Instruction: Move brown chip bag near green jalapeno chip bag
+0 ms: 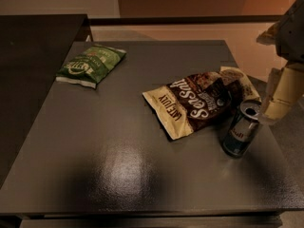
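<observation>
Reach for brown bag (pixel 199 103), lying mid-table, right side; gripper (pixel 275 106) at right edge by can (pixel 241 129), open.
Grab bag w/o knocking the can just beside it, then carry it far-left toward green bag (pixel 90 64).

Dark brown chip bag (pixel 204 101), cream end, white script, green bag (pixel 91 64), white oval, silver-blue can (pixel 241 129), cream jaws far right.

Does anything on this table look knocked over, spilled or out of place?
Nothing spilled. The brown chip bag lies crumpled and slanted, close against the upright can, far from the green jalapeno chip bag at the far left of the table. The gripper hangs at the right edge, beside the can.
</observation>
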You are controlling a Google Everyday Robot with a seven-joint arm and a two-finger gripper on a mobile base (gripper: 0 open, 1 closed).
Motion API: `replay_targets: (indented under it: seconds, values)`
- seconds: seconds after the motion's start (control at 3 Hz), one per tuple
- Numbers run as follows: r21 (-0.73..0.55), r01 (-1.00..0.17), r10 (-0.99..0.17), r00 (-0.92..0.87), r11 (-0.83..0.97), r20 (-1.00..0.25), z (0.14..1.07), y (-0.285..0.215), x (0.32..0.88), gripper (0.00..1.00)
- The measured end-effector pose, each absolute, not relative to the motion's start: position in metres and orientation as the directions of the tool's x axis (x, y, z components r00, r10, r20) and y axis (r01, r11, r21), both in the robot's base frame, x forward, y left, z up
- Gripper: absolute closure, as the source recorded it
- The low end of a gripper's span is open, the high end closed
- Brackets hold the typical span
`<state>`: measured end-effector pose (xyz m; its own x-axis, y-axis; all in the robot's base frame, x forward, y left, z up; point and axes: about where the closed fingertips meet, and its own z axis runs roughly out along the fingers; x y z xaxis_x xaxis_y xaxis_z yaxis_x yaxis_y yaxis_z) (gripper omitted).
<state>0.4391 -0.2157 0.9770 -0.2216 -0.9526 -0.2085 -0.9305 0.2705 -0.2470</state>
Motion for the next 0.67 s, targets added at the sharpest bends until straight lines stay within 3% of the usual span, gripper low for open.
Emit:
replay_targets:
  seconds: [0.67]
  values:
    - [-0.238, -0.925, -0.946, -0.249, 0.296, -0.208, 0.981, -0.198, 0.467, 0.0]
